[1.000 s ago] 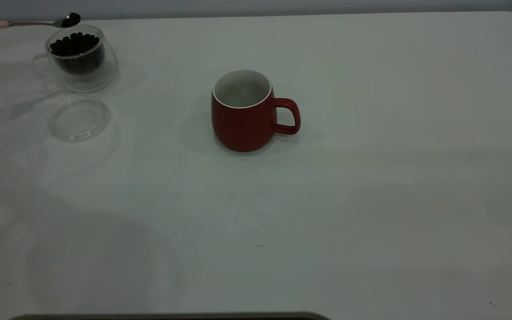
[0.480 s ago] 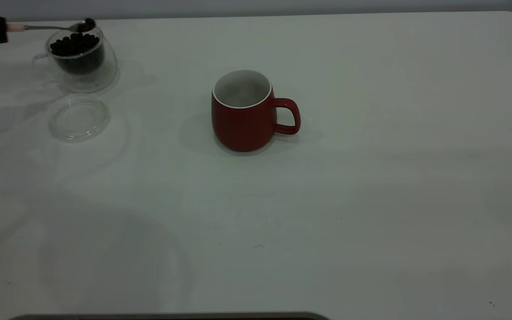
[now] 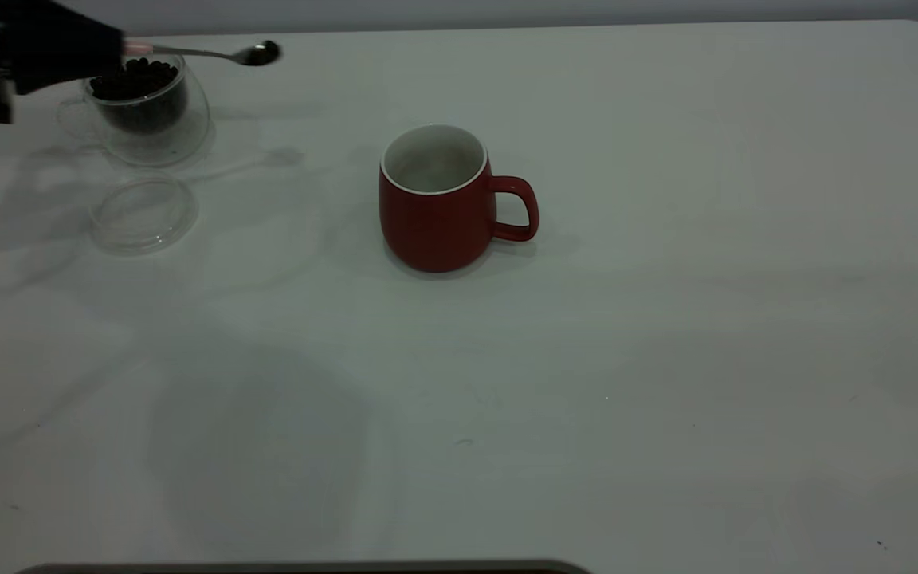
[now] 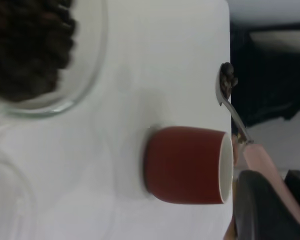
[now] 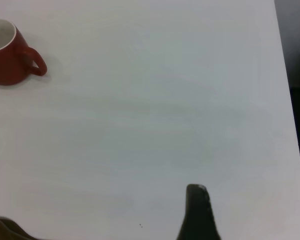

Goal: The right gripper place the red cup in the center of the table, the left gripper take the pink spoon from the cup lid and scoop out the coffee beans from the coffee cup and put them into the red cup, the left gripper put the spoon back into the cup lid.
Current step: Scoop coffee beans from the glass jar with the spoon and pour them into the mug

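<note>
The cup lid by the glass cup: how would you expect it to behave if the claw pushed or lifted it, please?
The cup lid looks like thin clear glass, so probably fragile and slick to pinch. It lies flat on the table, so a push would likely slide it rather than tip it.

We see the red cup standing upright on the table, its white inside showing and its loop handle turned toward the open middle of the tabletop. Well apart from it, one black finger of the right gripper rises over the bare white surface. The table's edge runs along one side, with dark floor beyond it.
</note>
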You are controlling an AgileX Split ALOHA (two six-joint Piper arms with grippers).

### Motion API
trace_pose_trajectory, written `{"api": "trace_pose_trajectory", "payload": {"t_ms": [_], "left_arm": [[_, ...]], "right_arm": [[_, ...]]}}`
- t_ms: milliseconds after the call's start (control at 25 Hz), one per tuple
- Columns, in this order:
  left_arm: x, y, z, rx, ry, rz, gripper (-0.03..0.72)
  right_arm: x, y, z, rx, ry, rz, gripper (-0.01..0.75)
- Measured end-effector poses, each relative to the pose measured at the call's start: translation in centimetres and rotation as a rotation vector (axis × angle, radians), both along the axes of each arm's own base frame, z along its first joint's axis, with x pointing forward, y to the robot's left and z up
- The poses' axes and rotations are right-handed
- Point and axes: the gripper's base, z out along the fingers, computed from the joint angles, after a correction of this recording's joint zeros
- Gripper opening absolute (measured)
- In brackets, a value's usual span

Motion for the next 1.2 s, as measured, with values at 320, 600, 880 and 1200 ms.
{"api": "trace_pose_trajectory", "payload": {"t_ms": [320, 600, 880, 1200], "left_arm": [[0.4, -5.1, 0.0, -0.001, 0.001, -0.118, 0.119], [0.1, -8.0, -0.1, 0.011, 0.016, -0.197, 0.119], [-0.2, -8.8, -0.4, 0.039, 0.026, -0.248, 0.119], [-0.4, -10.1, -0.4, 0.049, 0.029, -0.288, 0.119]], "right_arm": [[0.0, 0.0, 0.0, 0.000, 0.000, 0.000, 0.591], [0.0, 0.0, 0.0, 0.000, 0.000, 0.000, 0.591], [0.0, 0.0, 0.0, 0.000, 0.000, 0.000, 0.591], [0.0, 0.0, 0.0, 0.000, 0.000, 0.000, 0.591]]}}
